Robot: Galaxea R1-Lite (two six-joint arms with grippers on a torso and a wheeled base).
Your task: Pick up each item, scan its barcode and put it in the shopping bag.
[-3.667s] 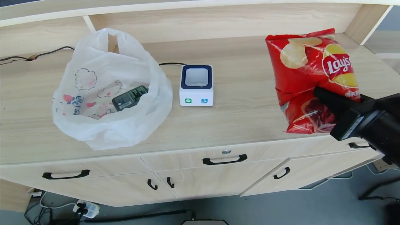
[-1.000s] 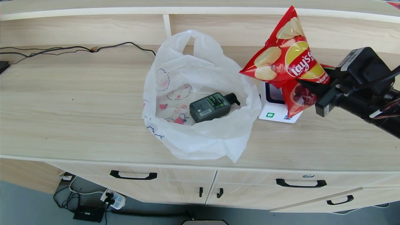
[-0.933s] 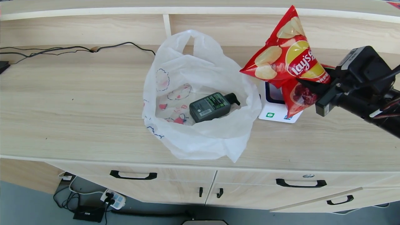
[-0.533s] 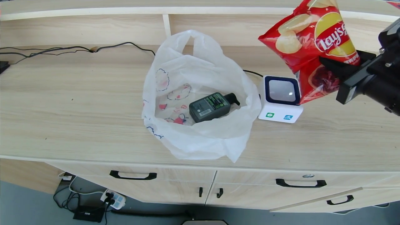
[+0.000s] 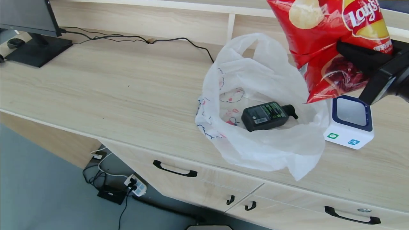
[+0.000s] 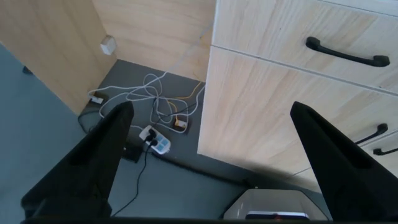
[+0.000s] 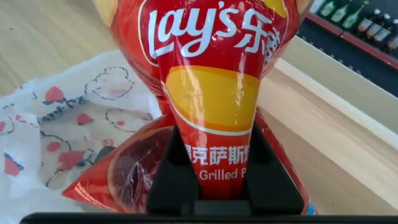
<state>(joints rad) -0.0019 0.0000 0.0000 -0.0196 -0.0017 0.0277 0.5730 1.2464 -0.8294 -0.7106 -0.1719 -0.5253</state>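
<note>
- Surface (image 5: 127, 95): carries the white shopping bag (image 5: 265, 150), mouth gaping upward.
- Chip bag (image 5: 322, 48): aloft, long axis near vertical, lower end over the shopping bag's right rim beside the scanner (image 5: 350, 123); the mouth lies left and below.
- Right claw (image 5: 354, 56): clamped on the chip bag's lower half; the nearer arm.
- Left claw (image 6: 211, 149): fingers spread, empty, low by the drawers (image 6: 298, 74).

Bright, even light from overhead washes the counter (image 5: 111, 95), leaving only soft, faint shadows under the shopping bag (image 5: 271, 156) and beside the scanner (image 5: 348, 134). The chip bag (image 7: 214, 93) carries glossy streaks of glare, and the scanner's window has a pale sheen. The floor (image 6: 43, 106) below lies dimmer.
</note>
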